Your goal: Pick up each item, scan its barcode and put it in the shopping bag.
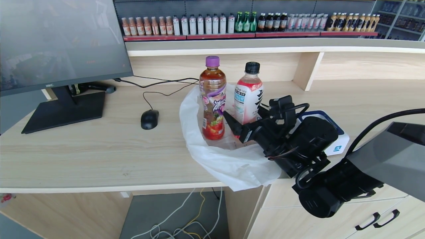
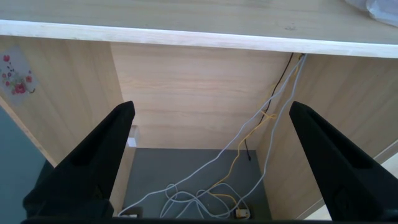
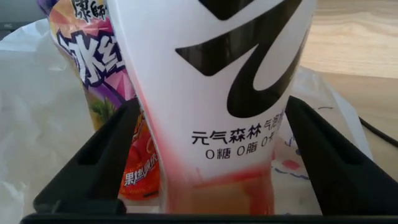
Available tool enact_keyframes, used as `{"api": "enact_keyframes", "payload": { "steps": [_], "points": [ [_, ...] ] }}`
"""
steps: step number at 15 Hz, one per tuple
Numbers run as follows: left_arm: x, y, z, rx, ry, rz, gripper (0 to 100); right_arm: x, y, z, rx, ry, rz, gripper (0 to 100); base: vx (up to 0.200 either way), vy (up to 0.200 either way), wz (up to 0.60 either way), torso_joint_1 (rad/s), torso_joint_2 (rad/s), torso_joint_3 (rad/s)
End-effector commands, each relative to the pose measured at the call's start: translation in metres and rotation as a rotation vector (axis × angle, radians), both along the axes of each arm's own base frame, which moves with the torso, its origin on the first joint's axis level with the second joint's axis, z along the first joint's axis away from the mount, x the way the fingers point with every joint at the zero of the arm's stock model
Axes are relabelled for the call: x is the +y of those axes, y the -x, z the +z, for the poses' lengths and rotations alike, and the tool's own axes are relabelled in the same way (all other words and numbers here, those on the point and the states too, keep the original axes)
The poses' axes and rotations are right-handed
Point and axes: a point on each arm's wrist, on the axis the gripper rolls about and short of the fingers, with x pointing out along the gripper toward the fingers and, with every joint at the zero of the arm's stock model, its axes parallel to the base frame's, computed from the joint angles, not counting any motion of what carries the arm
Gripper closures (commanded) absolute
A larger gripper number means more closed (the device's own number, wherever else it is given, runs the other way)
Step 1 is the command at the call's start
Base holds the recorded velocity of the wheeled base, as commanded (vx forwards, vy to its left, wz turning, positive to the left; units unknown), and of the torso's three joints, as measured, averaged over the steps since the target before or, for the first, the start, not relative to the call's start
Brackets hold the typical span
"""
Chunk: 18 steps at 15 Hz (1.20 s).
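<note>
Two bottles stand upright in the mouth of the white shopping bag point(image 1: 229, 162) on the wooden counter point(image 1: 99, 149). One is a red tea bottle point(image 1: 212, 99) with a purple cap. The other is a white and pink bottle point(image 1: 249, 94) with a black cap. My right gripper point(image 1: 244, 117) is open, with a finger on each side of the white and pink bottle's point(image 3: 217, 93) lower body. The red bottle point(image 3: 93, 68) stands just beside it on the bag point(image 3: 37, 124). My left gripper point(image 2: 211, 106) hangs open in front of the counter's front edge, holding nothing.
A monitor point(image 1: 59, 39) and a black mouse point(image 1: 149, 119) with its cable are on the counter's left. A white and blue box point(image 1: 337, 143) lies behind my right arm. A raised ledge point(image 1: 265, 49) runs along the back. Loose cables point(image 2: 205, 186) lie under the counter.
</note>
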Motion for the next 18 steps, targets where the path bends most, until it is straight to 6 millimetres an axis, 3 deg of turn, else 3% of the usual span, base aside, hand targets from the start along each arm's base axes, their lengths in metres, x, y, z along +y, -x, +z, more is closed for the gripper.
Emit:
{"api": "enact_keyframes", "payload": {
  "steps": [1, 7, 11, 13, 14, 16, 18],
  "points": [
    [0.0, 0.0, 0.0, 0.0, 0.0, 0.0, 0, -0.003, 0.005, 0.006, -0.01, -0.006, 0.001, 0, 0.0, 0.0, 0.0, 0.0, 0.0, 0.0],
    [0.0, 0.0, 0.0, 0.0, 0.0, 0.0, 0, -0.018, 0.025, 0.019, -0.013, -0.002, -0.004, 0, 0.0, 0.0, 0.0, 0.0, 0.0, 0.0],
    [0.0, 0.0, 0.0, 0.0, 0.0, 0.0, 0, -0.038, 0.058, 0.031, -0.01, 0.013, -0.007, 0, 0.0, 0.0, 0.0, 0.0, 0.0, 0.0],
    [0.0, 0.0, 0.0, 0.0, 0.0, 0.0, 0, -0.057, 0.084, 0.038, -0.01, 0.019, -0.011, 0, 0.0, 0.0, 0.0, 0.0, 0.0, 0.0],
    [0.0, 0.0, 0.0, 0.0, 0.0, 0.0, 0, -0.059, 0.087, 0.039, -0.01, 0.019, -0.011, 0, 0.0, 0.0, 0.0, 0.0, 0.0, 0.0],
    [0.0, 0.0, 0.0, 0.0, 0.0, 0.001, 0, -0.094, 0.139, 0.042, -0.012, 0.033, -0.019, 0, 0.0, 0.0, 0.0, 0.0, 0.0, 0.0],
    [0.0, 0.0, 0.0, 0.0, 0.0, 0.0, 0, -0.122, 0.182, 0.025, 0.029, 0.071, -0.022, 0, 0.0, 0.0, 0.0, 0.0, 0.0, 0.0]
  ]
}}
